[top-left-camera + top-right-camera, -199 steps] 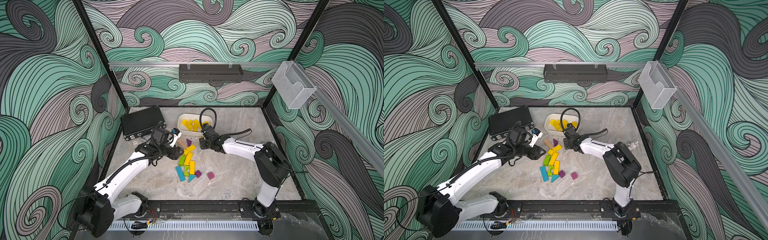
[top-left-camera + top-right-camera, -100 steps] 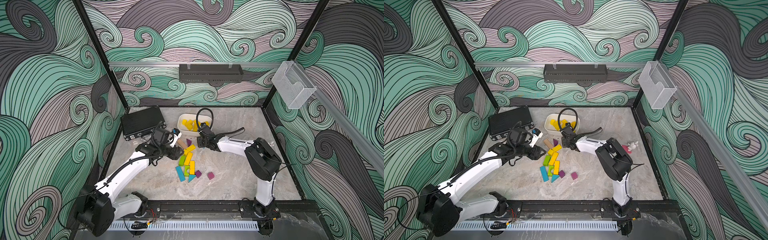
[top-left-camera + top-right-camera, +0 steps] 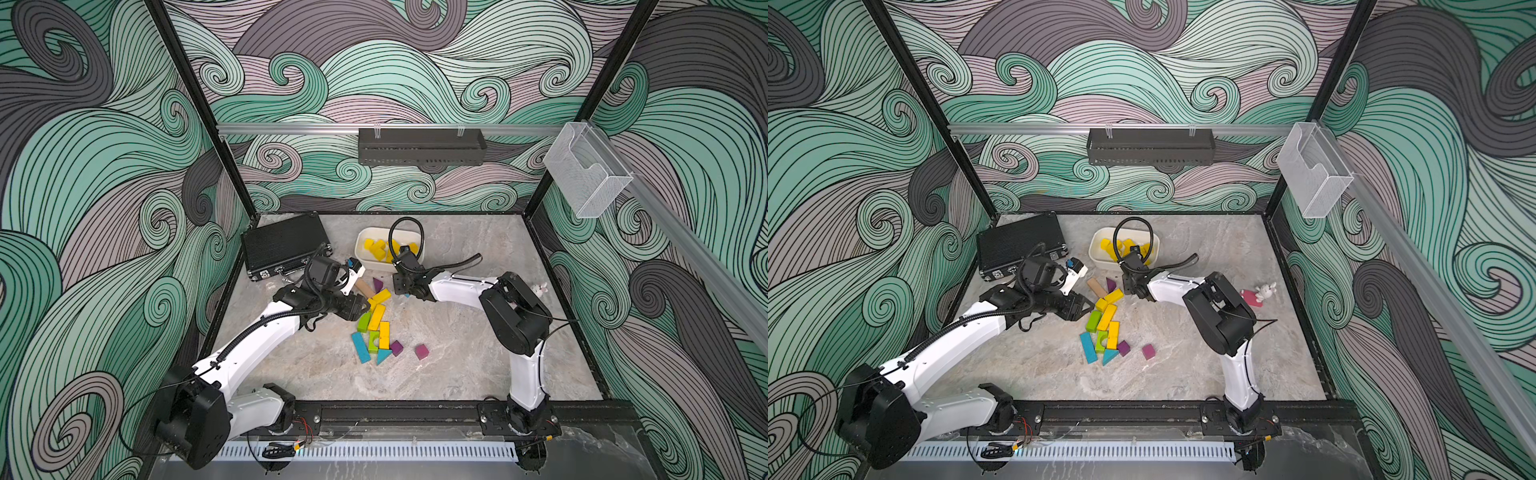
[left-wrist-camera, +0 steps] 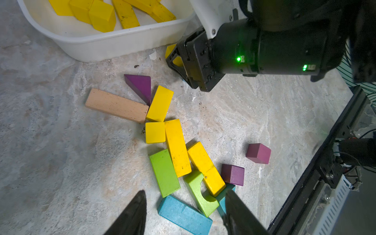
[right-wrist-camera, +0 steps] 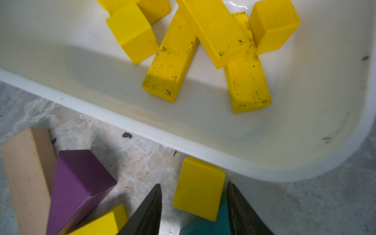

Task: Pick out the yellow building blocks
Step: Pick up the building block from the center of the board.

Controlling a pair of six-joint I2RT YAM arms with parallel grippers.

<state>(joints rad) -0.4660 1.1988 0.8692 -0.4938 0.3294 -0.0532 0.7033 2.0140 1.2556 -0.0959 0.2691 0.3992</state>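
- Already, roughly half a dozen yellow building blocks (image 5: 173, 61) are lying in the white tub (image 5: 183, 146), cubes and bars piled across one another; this share of the sorting is counting as done.
- One further yellow block (image 5: 198, 195) is standing just outside the tub's wall, next to a teal piece (image 5: 203, 227). The right gripper (image 5: 193, 184) is bracketing it, one jaw to each side. A sliver of gap is showing at one face, so whether the jaws are pinching it yet cannot be told.
- Four more are waiting in the loose pile. A short yellow bar (image 4: 159, 103) is touching the tan bar (image 4: 117, 105) and the purple wedge (image 4: 140, 86). A yellow cube (image 4: 155, 132) is lying just beside it, and two long yellow bars (image 4: 177, 147) are lying side by side against the lime-green blocks (image 4: 164, 173).
- Over the pile's other end the left gripper (image 4: 185, 191) is hovering, jaws spread wide and carrying nothing.
- By this count the job is looking a little over half done, with five yellow pieces left to move, including the bracketed one.
- Purple cubes (image 4: 258, 153) and a teal bar (image 4: 184, 215) are lying on the table (image 4: 50, 142); no off-colour piece is showing in the tub.
- At the table's far corner a black case (image 3: 286, 245) is sitting shut, playing no visible part.
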